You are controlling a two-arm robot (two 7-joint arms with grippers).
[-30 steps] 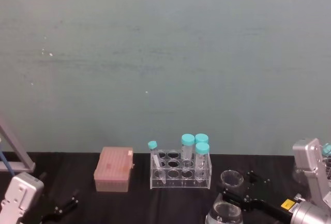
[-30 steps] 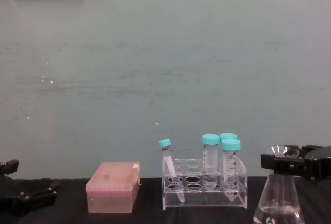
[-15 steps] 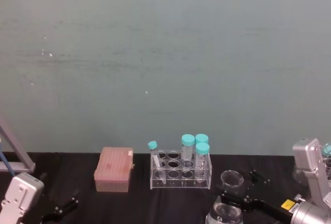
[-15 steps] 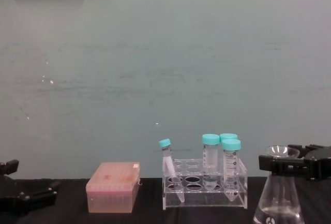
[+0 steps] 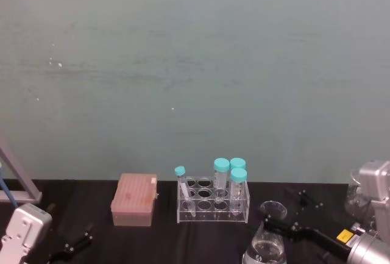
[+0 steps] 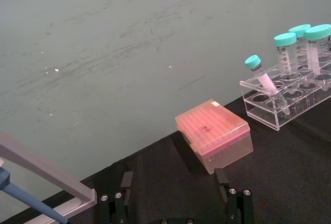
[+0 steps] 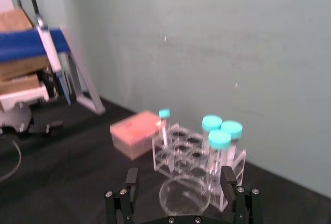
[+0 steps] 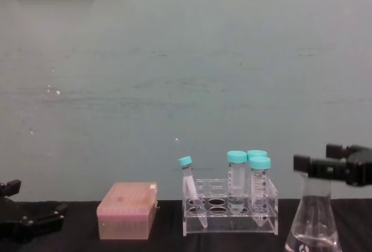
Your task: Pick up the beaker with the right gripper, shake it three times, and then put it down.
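Box (image 8: 127, 210) left of rack (image 8: 230, 205); beaker (image 8: 314, 220) right, seemingly nearer than rack.

— Where's the beaker (image 8: 314, 220)?
— Low on the right, upright — a clear glass conical flask with a narrow neck and wide base.
— And its mouth?
— Round, flared, open (image 7: 184, 195), level with the clamp's fingers.

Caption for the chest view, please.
Right hand at the beaker neck, fingers either side; tube rack and pink tip box alongside.
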